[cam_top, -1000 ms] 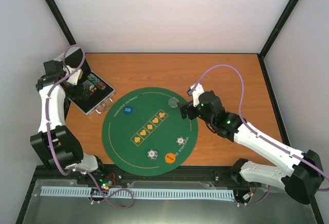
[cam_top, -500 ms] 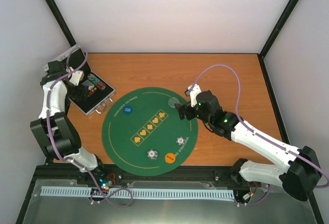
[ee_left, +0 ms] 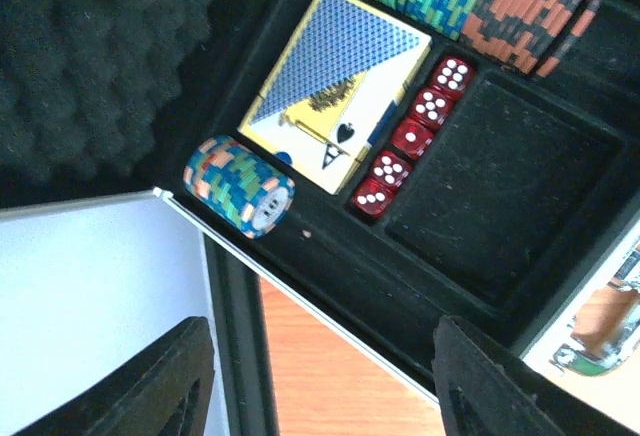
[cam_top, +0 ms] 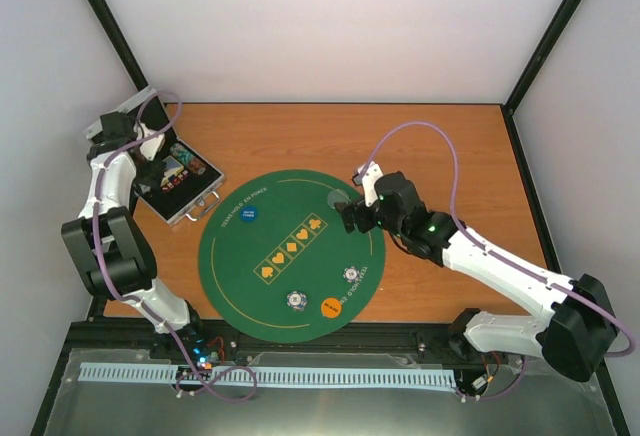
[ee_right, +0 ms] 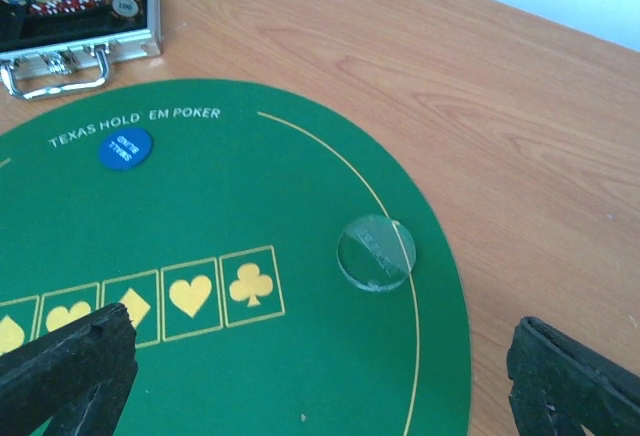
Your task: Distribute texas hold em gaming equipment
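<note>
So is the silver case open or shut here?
Open. The left wrist view looks straight into the case onto cards, dice and chip stacks.

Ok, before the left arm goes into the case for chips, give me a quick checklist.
1. Case open, contents exposed: ok.
2. Left end effector empty, jaws apart: ok.
3. Chip stack on its side, ahead of the fingers, nothing over it: ok.
4. Gap between the stack and the cards: cannot tell, they look very close.
5. Height above the stack: cannot tell.
6. Right end effector open, empty, over the mat, away from the case: ok.
</note>
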### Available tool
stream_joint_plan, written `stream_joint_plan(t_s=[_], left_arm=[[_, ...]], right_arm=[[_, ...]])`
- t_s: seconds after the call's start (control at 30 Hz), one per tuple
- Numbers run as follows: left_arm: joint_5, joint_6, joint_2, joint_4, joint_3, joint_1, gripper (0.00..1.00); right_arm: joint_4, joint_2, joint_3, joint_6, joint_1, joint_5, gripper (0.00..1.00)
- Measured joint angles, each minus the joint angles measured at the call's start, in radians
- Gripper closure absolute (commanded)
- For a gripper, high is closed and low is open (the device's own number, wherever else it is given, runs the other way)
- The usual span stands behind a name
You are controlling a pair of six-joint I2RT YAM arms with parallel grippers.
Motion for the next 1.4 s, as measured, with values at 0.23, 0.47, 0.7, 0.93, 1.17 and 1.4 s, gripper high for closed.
stream_joint_plan(t_s=[0.23,0.47,0.7,0.93,1.17,1.4], left_arm=[[-0.11,0.064,0.006,0.165,-0.074,-0.016,0.47],[-0.169,0.106,0.096,0.326,-0.11,-0.016,0.55],[-0.207,0.118,0.174,0.439,-0.142,-0.015,0.58],[-0.226,0.118,0.223,0.492,-0.145,-0.015,0.6],[-0.256,0.125,0.235,0.534,-0.165,-0.008,0.61],[-0.256,0.127,0.251,0.541,-0.165,-0.003,0.61]], right_arm=[[-0.061,0.069,0.139,0.024,0.0,-0.053,0.0],[-0.092,0.084,0.181,0.085,0.001,-0.1,0.0],[-0.133,0.084,0.182,0.096,0.003,-0.09,0.0],[-0.159,0.088,0.195,0.092,0.005,-0.079,0.0],[-0.164,0.097,0.195,0.085,0.005,-0.077,0.0],[-0.167,0.098,0.195,0.084,0.005,-0.077,0.0]])
